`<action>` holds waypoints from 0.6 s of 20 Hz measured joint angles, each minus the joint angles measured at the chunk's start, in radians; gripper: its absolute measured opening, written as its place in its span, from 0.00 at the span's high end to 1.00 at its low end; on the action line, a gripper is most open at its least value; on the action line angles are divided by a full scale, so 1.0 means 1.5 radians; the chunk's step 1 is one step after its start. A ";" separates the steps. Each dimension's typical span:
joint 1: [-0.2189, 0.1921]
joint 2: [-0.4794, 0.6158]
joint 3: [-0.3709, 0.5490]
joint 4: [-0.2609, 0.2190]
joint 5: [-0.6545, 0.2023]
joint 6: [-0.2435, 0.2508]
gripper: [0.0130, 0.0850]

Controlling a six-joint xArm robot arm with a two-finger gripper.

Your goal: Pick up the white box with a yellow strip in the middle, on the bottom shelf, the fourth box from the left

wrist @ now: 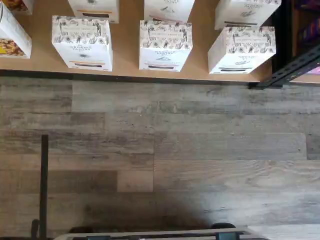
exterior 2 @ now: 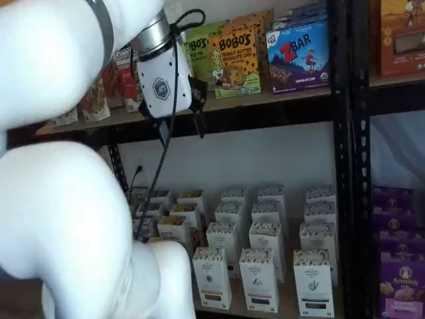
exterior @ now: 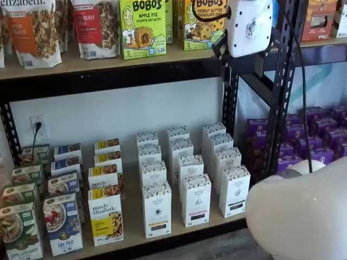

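With its fingers spread wide, the gripper (exterior 2: 181, 126) could easily grab a look-alike neighbour instead of the white box (exterior: 157, 208).

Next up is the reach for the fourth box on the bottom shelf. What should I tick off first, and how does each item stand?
1. End effector open: ok, a gap shows between the fingers in a shelf view.
2. End effector empty: ok.
3. White box upright at the front of its row on the bottom shelf: ok.
4. Yellow-orange band low on its face: ok, seen in the wrist view.
5. Clear of the purely elizabeth box beside it: ok, a gap shows.
6. End effector lined up with the box: not ok, it hangs up by the upper shelf.
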 joint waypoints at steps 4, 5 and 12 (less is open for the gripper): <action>-0.025 -0.003 0.059 0.045 -0.068 -0.019 0.00; -0.025 0.000 0.073 0.046 -0.084 -0.018 0.00; -0.023 0.016 0.135 0.052 -0.166 -0.014 0.00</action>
